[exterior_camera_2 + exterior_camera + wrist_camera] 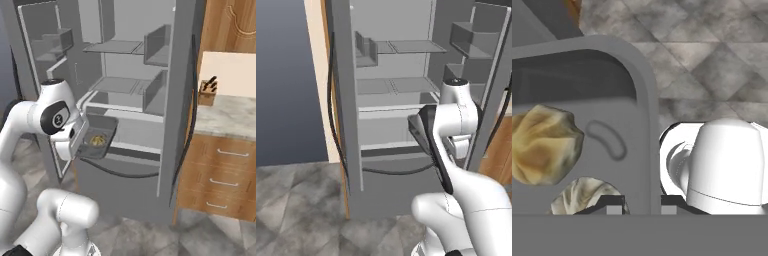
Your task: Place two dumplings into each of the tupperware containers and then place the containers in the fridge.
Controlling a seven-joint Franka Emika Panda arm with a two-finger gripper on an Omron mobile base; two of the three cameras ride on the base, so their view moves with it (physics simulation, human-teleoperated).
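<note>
Fingers (641, 209) pinch tupperware container (643, 100) rim; two dumplings (544, 145) inside; open fridge (130, 100) shelves ahead.

A: The fridge (172, 100) is steel grey, its shelves (117, 47) paler, and the tupperware container (643, 90) is opaque grey.

B: Its dumplings (544, 145) at nine o'clock are mottled tan-beige. The floor (712, 50) is marbled grey tile, the drawers (220, 175) warm wood.

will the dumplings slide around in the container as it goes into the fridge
Probably a little: the two dumplings lie loose on the container floor. They look soft and lumpy, so unlikely to roll. The wall should keep them in while the claw grips the rim.
</note>
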